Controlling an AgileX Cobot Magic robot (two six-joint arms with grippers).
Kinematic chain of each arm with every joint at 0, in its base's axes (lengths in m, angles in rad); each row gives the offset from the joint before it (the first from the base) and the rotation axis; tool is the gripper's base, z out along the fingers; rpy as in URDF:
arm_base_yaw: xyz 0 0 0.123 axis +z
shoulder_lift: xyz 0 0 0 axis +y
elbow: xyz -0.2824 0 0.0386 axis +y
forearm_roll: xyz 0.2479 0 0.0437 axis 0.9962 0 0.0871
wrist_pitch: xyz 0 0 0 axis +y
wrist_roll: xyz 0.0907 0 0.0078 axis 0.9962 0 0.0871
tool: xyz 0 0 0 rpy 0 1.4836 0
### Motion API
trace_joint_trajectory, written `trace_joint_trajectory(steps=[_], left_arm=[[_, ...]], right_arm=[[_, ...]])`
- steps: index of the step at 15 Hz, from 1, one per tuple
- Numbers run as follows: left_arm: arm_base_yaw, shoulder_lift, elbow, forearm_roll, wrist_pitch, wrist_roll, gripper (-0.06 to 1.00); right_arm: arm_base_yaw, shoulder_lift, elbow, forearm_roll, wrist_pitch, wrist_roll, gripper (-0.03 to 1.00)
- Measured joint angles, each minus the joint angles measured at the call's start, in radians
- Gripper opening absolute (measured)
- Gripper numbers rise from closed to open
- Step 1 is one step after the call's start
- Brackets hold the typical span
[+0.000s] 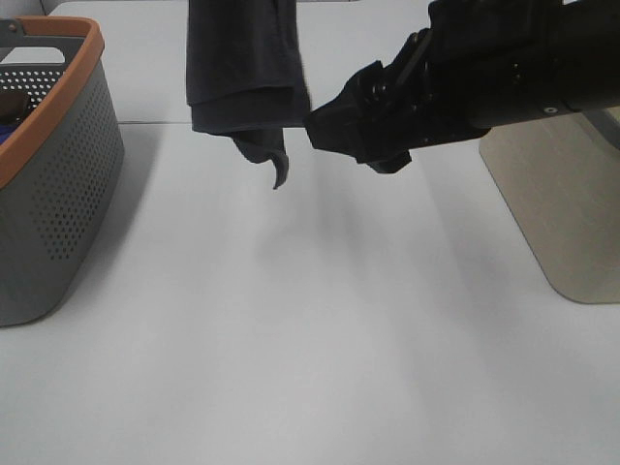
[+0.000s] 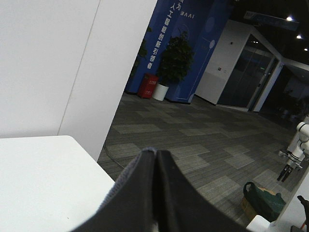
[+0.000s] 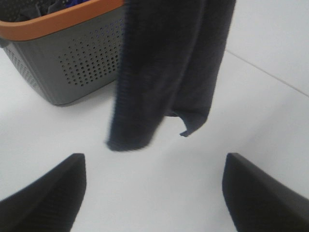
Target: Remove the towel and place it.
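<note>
The right gripper (image 3: 154,162) is held spread beside the hanging towel (image 1: 247,68); the left gripper (image 2: 155,152) is clamped on its cloth. Lettering on the blue banner (image 2: 193,43) is partly legible.

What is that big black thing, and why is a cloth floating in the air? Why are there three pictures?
It is a robot with two arms, each ending in a gripper. One picture comes from a camera up high; the other two from cameras on the wrists. The dark towel is not floating: the left gripper, pinched shut up above, seems to hold its top. The right gripper is open, beside the towel's lower edge. On the white table stands a grey basket with an orange rim.
</note>
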Motion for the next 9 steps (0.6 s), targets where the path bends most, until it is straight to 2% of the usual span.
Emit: trace_joint_trajectory(steps=[3, 6, 9], left_arm=[[0.0, 0.0, 0.0, 0.001, 0.001, 0.0, 0.0], [0.0, 0.0, 0.0, 0.002, 0.001, 0.0, 0.0], [0.0, 0.0, 0.0, 0.002, 0.002, 0.0, 0.0]], right_arm=[[0.0, 0.001, 0.0, 0.005, -0.019, 0.0, 0.74], [0.0, 0.047, 0.0, 0.006, -0.126, 0.0, 0.74], [0.0, 0.083, 0.0, 0.026, -0.18, 0.0, 0.66]])
